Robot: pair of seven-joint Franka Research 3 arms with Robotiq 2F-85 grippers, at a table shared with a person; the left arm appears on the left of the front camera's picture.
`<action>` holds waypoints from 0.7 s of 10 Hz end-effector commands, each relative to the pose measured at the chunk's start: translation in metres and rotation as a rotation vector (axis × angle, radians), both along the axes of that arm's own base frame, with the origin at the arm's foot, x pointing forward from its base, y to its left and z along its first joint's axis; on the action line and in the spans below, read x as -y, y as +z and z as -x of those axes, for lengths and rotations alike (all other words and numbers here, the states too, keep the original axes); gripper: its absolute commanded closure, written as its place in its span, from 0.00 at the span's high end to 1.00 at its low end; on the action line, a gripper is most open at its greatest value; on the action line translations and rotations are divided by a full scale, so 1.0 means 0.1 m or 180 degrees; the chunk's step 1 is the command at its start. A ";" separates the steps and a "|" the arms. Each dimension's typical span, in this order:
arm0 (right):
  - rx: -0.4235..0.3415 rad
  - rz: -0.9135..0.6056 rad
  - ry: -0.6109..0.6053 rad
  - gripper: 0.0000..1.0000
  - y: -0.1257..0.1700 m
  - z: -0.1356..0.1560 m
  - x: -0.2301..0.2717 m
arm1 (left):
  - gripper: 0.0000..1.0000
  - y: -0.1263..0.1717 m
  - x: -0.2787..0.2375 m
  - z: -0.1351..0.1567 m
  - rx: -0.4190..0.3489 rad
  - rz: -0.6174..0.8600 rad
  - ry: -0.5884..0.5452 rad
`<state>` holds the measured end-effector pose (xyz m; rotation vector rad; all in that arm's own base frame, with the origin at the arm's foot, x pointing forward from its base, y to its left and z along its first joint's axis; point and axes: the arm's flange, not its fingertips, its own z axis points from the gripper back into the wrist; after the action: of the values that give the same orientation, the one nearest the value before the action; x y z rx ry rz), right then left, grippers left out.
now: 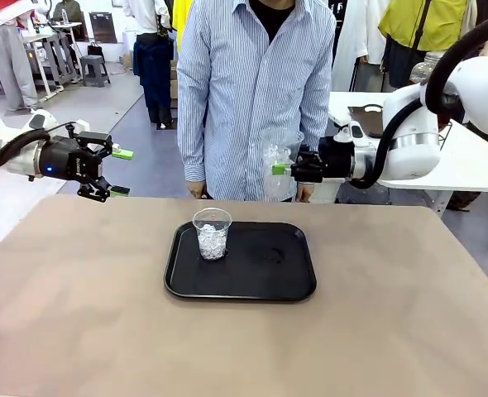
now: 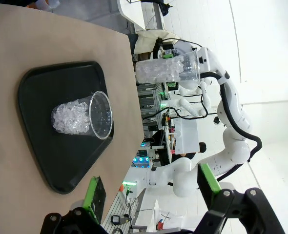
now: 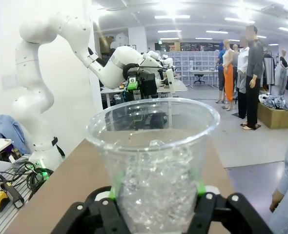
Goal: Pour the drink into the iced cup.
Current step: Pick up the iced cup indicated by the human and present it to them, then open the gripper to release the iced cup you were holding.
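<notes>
Table (image 1: 78, 314): iced cup (image 1: 212, 234) on tray (image 1: 269, 269); right jaws clamp second cup (image 1: 279, 149).

Seemingly no readable text or labels

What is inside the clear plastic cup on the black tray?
White ice cubes fill the lower part of the clear plastic cup; above them it looks empty. The ice hides the cup's floor.

White glossy arms (image 1: 484, 87) w/ black cable hoses (image 1: 451, 56); blk left end effector (image 1: 122, 172), right end effector (image 1: 281, 169), green pads (image 1: 123, 154). Person (image 1: 256, 91): blue-white striped shirt.
</notes>
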<state>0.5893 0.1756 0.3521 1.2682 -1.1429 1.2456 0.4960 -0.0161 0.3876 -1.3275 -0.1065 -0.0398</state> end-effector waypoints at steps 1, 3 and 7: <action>-0.0080 0.0260 0.0102 0.65 0.01 -0.05 -0.11 | 1.00 0.01 0.00 0.00 0.0008 0.0033 0.0029; 0.0000 0.0000 0.0000 0.65 0.00 0.00 0.00 | 1.00 0.01 0.00 0.00 0.0008 0.0033 0.0029; 0.0000 0.0000 0.0000 0.65 0.00 0.00 0.00 | 1.00 0.01 0.00 0.00 0.0008 0.0033 0.0029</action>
<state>0.5914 0.1732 0.3467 1.2553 -1.1149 1.2547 0.4960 -0.0160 0.3876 -1.3275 -0.1065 -0.0397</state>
